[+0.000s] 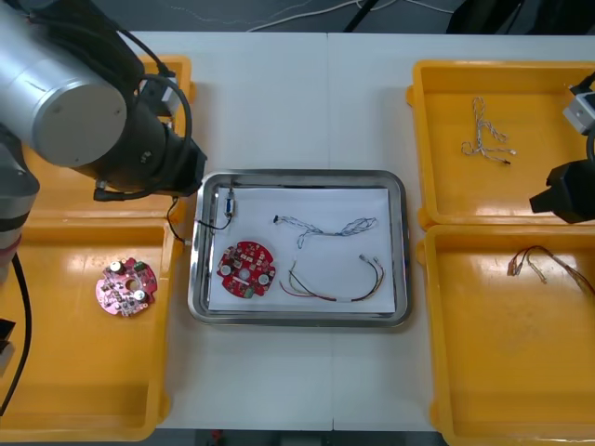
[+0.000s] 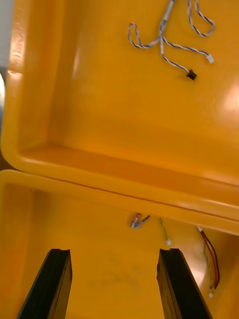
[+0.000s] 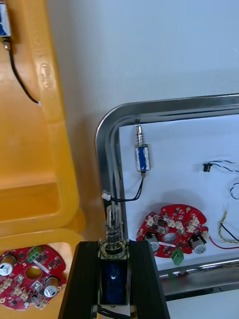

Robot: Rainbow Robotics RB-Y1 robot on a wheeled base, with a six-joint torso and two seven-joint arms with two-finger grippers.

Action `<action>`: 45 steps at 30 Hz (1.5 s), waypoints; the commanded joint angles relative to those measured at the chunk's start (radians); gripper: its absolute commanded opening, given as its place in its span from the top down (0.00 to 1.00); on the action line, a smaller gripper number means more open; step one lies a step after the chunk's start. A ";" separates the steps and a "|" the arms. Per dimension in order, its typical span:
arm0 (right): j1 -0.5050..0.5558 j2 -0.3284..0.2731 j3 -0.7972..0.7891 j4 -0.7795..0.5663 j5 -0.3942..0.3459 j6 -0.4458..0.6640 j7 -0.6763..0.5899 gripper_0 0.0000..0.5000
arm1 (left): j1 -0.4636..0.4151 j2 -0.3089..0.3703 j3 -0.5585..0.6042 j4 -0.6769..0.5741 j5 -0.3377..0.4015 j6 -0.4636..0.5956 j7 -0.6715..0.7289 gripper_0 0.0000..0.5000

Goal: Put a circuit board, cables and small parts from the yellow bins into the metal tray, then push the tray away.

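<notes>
The light table [image 1: 279, 93] carries four yellow bins [image 1: 84, 372] with the metal tray [image 1: 402, 251], white inside, between them. The left gripper [image 3: 113, 246] hangs just outside the tray's left rim, its fingers clamped on a blue-bodied small metal part [image 3: 113, 276] whose pin points past the fingertips. The right gripper [image 2: 114, 254] hangs over the right near bin [image 1: 502, 372], fingers spread on nothing. One red circuit board [image 3: 172, 232] lies in the tray just to the right of the left fingers. A second board [image 3: 30, 271] lies in the bin at their other side. A red and yellow cable [image 2: 211, 259] lies near the right fingertips, and a twisted cable [image 2: 164, 40] farther ahead in the next bin. Another small metal part [image 3: 141, 157] lies in the tray ahead of the held one.
</notes>
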 commanded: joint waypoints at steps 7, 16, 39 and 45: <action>0.107 -0.070 -0.074 -0.032 0.039 0.003 -0.063 0.00 | -0.124 -0.078 -0.128 0.133 -0.065 0.006 0.147 1.00; 0.170 -0.061 -0.097 -0.031 0.056 0.003 -0.101 0.00 | -0.169 -0.106 -0.193 0.233 -0.091 0.006 0.170 1.00; 0.198 -0.022 -0.106 -0.031 0.060 0.003 -0.248 0.00 | -0.212 -0.180 -0.263 0.400 -0.151 -0.151 0.150 1.00; 0.198 -0.018 -0.106 -0.032 0.057 0.003 -0.253 0.00 | -0.210 -0.187 -0.288 0.406 -0.155 -0.171 0.130 1.00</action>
